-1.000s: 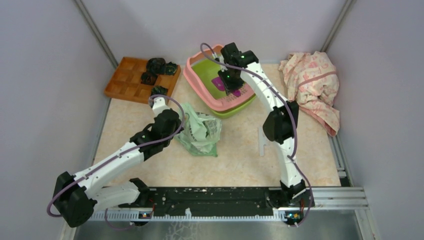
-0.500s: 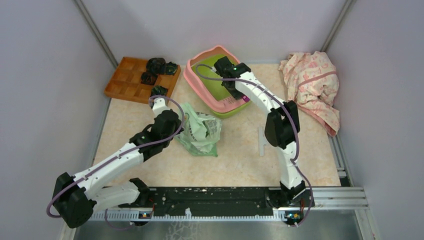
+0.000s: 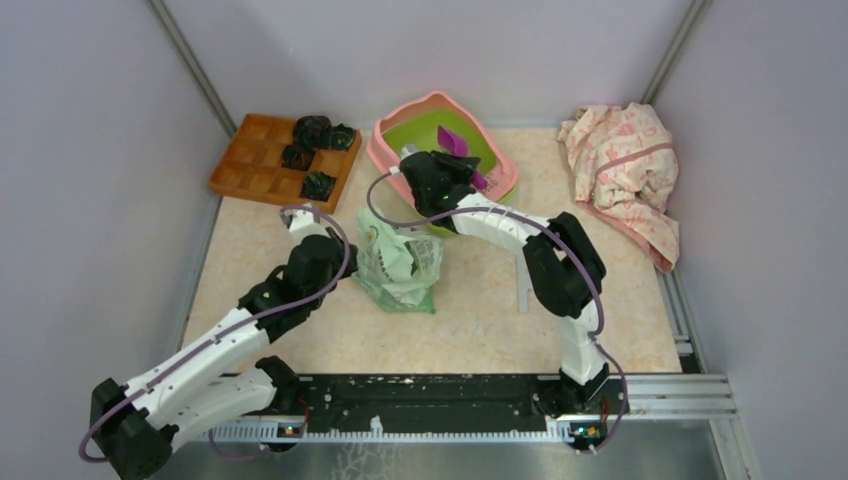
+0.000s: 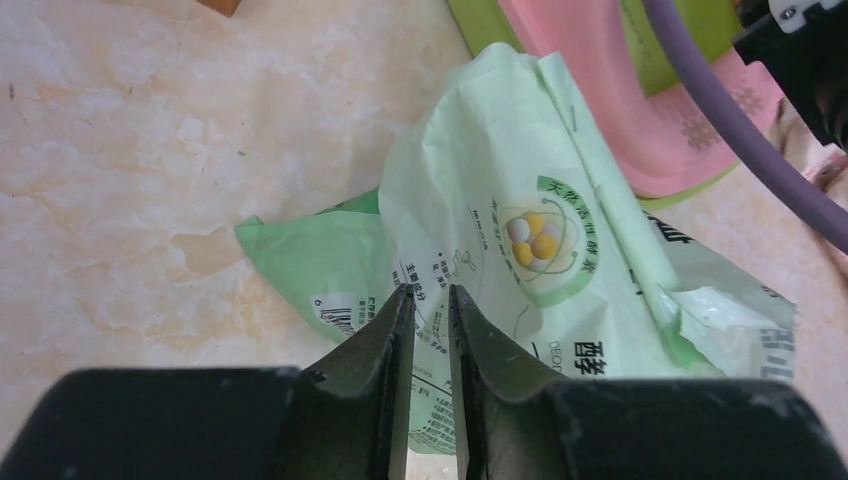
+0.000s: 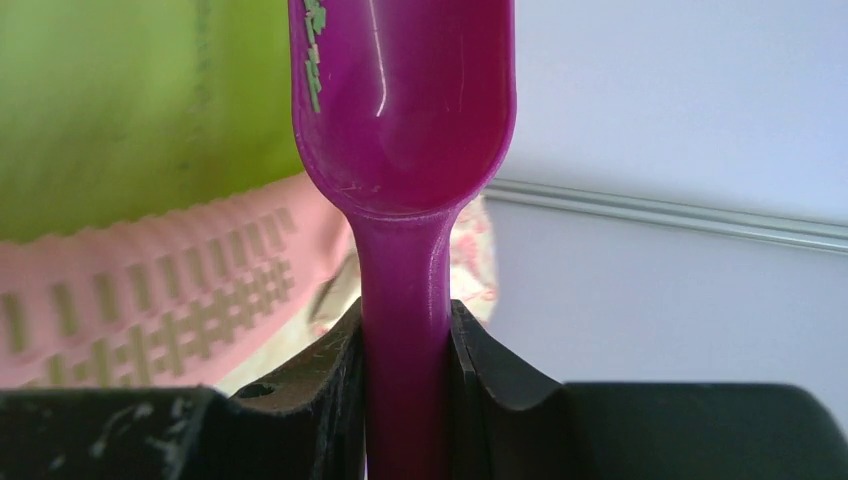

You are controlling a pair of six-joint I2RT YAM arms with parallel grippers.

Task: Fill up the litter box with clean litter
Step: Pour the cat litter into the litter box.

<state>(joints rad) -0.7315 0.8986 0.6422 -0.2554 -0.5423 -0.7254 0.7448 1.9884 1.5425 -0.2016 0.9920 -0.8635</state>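
Observation:
The litter box [image 3: 398,158], a lime green basin with a pink rim, stands at the back centre. Its slotted grate [image 5: 150,290] shows in the right wrist view. My right gripper [image 3: 460,165] [image 5: 405,310] hangs over the box's near end. It is shut on the handle of a purple scoop [image 3: 452,138] [image 5: 400,100]. A few grains of litter [image 5: 313,70] cling inside the scoop bowl. My left gripper [image 3: 352,258] [image 4: 431,290] hovers at the left edge of the pale green bag [image 3: 405,255] [image 4: 540,200]. Its jaws stand a narrow gap apart with nothing between them.
An orange-brown compartmented tray [image 3: 255,165] with dark bundles [image 3: 315,132] sits at the back left. A pink patterned cloth [image 3: 625,170] lies at the back right. A white bracket [image 3: 524,285] lies near the right arm. The right arm's purple cable [image 4: 720,110] crosses above the bag.
My right arm has risen slightly and turned, keeping the scoop above the box. My left arm has drawn back slightly toward the near left.

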